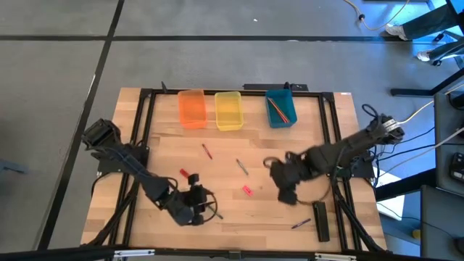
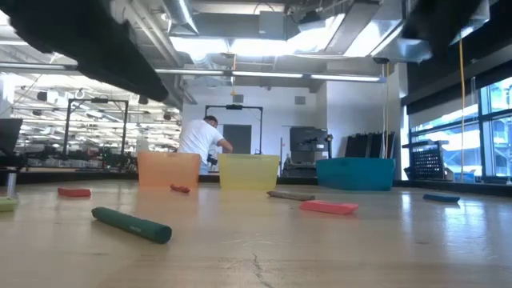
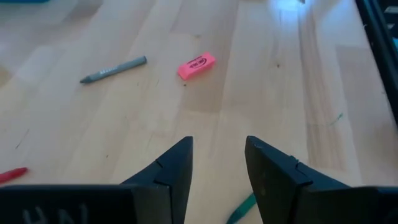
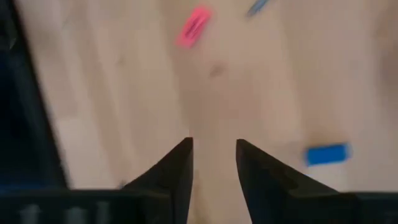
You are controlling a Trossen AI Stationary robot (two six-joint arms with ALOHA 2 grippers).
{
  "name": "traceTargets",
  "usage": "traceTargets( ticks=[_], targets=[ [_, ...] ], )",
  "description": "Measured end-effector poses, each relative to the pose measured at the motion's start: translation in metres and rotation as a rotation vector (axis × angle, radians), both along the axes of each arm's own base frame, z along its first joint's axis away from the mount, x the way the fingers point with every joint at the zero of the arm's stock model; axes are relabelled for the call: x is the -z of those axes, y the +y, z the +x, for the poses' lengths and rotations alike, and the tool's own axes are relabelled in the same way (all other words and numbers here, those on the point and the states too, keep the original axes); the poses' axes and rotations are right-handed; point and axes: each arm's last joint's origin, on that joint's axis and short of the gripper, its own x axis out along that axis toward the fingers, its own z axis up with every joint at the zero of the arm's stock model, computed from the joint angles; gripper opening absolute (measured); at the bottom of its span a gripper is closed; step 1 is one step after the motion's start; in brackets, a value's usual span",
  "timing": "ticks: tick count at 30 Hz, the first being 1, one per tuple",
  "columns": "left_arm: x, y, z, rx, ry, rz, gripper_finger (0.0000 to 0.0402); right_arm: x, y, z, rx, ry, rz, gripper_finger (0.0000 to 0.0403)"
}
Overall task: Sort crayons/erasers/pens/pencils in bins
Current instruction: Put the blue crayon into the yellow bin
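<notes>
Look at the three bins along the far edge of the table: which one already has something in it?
The teal-blue bin, at the right end of the row, holds an orange pencil. The orange bin and the yellow bin look empty.

Grey tiled floor; ceiling lights; windows at side; person, possibly at bench

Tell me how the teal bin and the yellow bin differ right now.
The teal bin holds an orange pencil lying aslant inside it, while no contents show in the yellow bin. The teal bin stands at the right end of the row, the yellow bin in the middle, next to the orange bin. In the overhead view the teal bin sits slightly turned, the yellow bin square. Both are small rectangular tubs at the table's far edge.
</notes>
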Motion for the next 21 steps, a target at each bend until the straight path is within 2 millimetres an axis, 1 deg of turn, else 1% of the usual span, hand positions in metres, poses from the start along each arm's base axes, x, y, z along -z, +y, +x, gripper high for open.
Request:
traceTargets(
  ticks=[5, 8, 10, 14, 17, 21],
  targets=[
    [-0.001, -0.005, -0.004, -0.007, -0.021, 0.020, 0.0140, 0.023, 0.055, -0.015, -0.187, 0.064, -0.026, 0.0126],
    [0.000, -0.002, -0.002, -0.007, -0.014, 0.038, 0.0140, 0.042, 0.084, -0.022, -0.339, 0.089, -0.063, 0.0126],
    [0.000, 0.003, 0.001, -0.022, -0.011, 0.041, 0.0140, 0.054, 0.099, -0.027, -0.418, 0.112, -0.089, 0.0126],
    [0.000, 0.010, 0.006, -0.050, -0.010, 0.043, 0.0140, 0.077, 0.119, -0.035, -0.506, 0.195, -0.095, 0.0126],
    [0.000, 0.012, 0.007, -0.063, -0.010, 0.038, 0.0139, 0.091, 0.127, -0.038, -0.511, 0.277, -0.056, 0.0126],
    [0.000, 0.012, 0.007, -0.077, -0.017, 0.017, 0.0136, 0.108, 0.136, -0.042, -0.531, 0.338, -0.066, 0.0126]
  ],
)
